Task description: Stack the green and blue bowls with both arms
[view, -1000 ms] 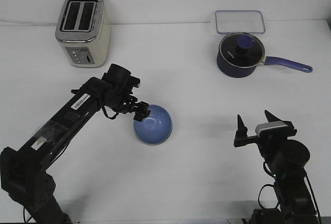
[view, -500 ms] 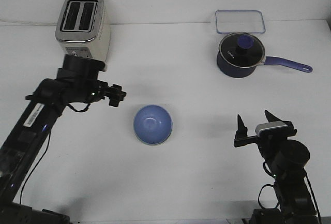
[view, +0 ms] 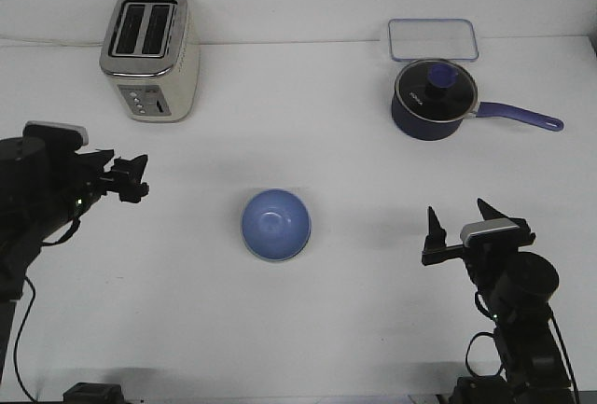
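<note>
Well, from where I stand the job looks nearly over, or so I judge. At the worktop's (view: 373, 348) left edge the left pincer (view: 133, 180) hangs high above the surface with nothing in it; its fingers are small and dark from here, and I cannot tell how far apart they stand. Toward the far left corner sits a cream and chrome toaster (view: 149, 54), clear of everything.

In the middle of the worktop rests the blue bowl (view: 276, 225), upright, mouth up, touched by neither arm. The green bowl I cannot make out at all. It may be nested under the blue one, which would mean the stack is made and only the arms' retreat is left, but the blue rim hides whatever is beneath.

Near the front right corner the right pincer (view: 457, 227) points forward, nearly level, with its fingers spread wide, holding nothing, well apart from the bowl. Toward the far right corner a dark saucepan (view: 431, 101) with a long handle stands just in front of a clear rectangular lid (view: 433, 39). There is a small pale mark on the pan's side, too small to read.
</note>
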Controlling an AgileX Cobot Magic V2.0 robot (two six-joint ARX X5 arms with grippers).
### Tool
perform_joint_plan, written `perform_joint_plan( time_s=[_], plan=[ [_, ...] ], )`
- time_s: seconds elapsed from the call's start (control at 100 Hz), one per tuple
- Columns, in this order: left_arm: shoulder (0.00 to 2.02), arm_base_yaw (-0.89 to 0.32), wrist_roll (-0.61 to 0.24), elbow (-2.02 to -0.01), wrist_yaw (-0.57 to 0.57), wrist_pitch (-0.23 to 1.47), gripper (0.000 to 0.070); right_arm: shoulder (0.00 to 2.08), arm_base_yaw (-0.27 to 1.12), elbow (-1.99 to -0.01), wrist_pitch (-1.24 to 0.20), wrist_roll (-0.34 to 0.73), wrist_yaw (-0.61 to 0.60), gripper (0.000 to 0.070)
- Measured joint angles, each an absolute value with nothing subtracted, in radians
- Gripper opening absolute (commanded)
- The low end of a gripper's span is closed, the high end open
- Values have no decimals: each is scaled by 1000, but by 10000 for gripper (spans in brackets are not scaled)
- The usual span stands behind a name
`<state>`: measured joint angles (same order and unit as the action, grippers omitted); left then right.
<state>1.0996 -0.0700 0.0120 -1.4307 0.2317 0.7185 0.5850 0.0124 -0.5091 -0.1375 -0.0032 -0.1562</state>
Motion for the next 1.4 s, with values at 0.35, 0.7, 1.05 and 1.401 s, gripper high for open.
perform_joint_plan(
  time_s=[0.35, 0.7, 1.05, 1.401],
  plan=[
    [723, -70, 14, -934, 171, 401, 393, 585, 12, -509, -138, -3, -156, 609],
    [520, -70, 0, -550, 151, 188, 392, 585, 12, -509, -138, -3, -156, 609],
    [511, -70, -14, -545, 150, 134, 380, 585, 12, -509, -138, -3, -156, 609],
    [511, -70, -15, -545, 150, 135, 5, 585, 12, -509, -138, -3, -156, 128]
  ],
)
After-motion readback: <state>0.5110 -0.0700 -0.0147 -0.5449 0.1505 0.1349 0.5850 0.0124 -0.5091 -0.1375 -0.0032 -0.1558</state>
